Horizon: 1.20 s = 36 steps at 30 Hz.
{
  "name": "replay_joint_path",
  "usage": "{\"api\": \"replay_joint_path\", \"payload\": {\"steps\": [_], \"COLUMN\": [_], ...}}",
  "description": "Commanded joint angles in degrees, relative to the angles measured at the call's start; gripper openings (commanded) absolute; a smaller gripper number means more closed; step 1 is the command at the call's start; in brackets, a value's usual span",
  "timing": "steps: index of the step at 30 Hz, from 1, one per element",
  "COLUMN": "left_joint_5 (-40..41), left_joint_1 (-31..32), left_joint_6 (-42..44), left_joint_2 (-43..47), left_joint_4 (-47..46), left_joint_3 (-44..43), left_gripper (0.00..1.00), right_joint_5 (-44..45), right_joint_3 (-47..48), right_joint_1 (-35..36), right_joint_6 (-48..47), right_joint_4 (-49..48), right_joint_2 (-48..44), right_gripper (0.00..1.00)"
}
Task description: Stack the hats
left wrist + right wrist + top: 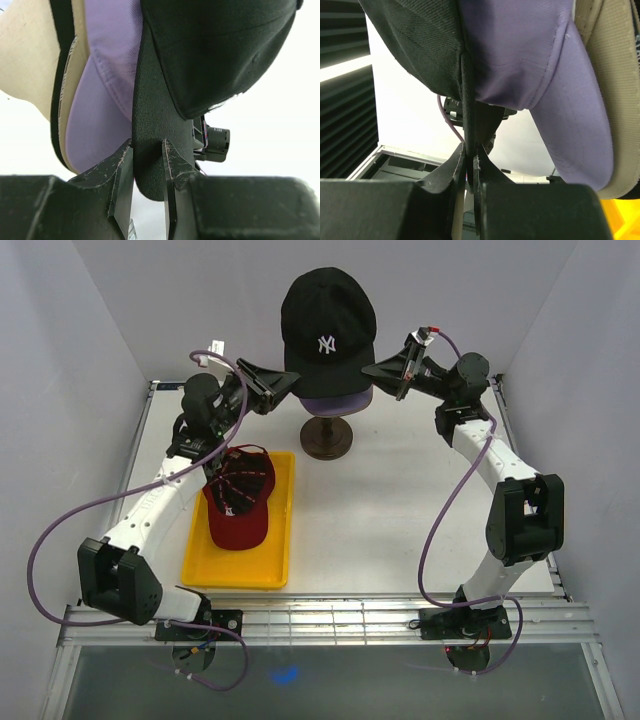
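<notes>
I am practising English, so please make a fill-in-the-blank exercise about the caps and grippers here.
1. The black fabric baseball cap bears the white letters ____.
2. The dark red fabric baseball cap lies in the ____ rectangular tray.
3. The left gripper and the right gripper are each shut on the ____ cap's edge.
Missing words: NY; yellow; black.

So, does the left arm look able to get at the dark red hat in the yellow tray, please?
Probably not yet: the left claw is clamped on the edge of the black NY hat. Otherwise the dark red hat lies uncovered in the yellow tray, right by the left arm.
</notes>
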<state>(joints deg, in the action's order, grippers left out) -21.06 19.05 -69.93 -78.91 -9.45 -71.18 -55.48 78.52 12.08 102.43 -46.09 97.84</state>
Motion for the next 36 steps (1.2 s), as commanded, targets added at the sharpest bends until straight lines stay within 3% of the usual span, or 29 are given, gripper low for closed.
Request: {"api": "replay_joint_path", "payload": {"steps": [1,17,36], "left_joint_5": [-3.4,-2.3,-3.6], "left_joint_1": [1.9,1.9,1.9], "left_joint_6": [1.7,0.9,1.9], "left_joint_2": [2.4,-0.4,-4.1], "left_joint_4": [0.9,2.3,7.3], "left_joint_3": [2.2,4.8,-0.3], "left_gripper": [0.0,0.0,0.0], "right_joint_5": [-0.6,-0.2,1.3], "right_joint_3": [-1.4,-7.3,-9.0], "right_joint_1": [0.4,-1.3,-2.5], "right_joint_6": [-4.3,-5.0,-5.4], "right_joint_4": [3.8,3.9,5.5], "right_joint_2": [-0.5,0.2,1.2], "right_gripper": [0.08,0.08,0.08]}}
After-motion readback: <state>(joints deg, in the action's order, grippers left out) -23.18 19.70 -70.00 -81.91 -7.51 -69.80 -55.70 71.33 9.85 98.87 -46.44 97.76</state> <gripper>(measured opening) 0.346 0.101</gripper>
